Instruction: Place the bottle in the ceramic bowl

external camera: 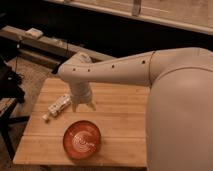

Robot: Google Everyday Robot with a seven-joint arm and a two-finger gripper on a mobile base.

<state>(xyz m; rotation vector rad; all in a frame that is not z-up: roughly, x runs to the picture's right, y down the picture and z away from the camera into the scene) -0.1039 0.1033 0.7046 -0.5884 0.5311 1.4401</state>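
Wooden counter [120, 120] carries the things. White bottle [56, 106] lies on its side behind and to the left of the bowl [82, 139], apart from it. End effector [83, 107] hangs just behind the bowl, pointing down, its fingers spread apart with nothing held between them.

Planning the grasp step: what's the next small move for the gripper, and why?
Probably shift the gripper sideways toward the small white bottle, which lies flat on the wooden table. The gripper sits just beside the bottle, not over it, and the glossy red-orange ceramic bowl nearby holds nothing yet.
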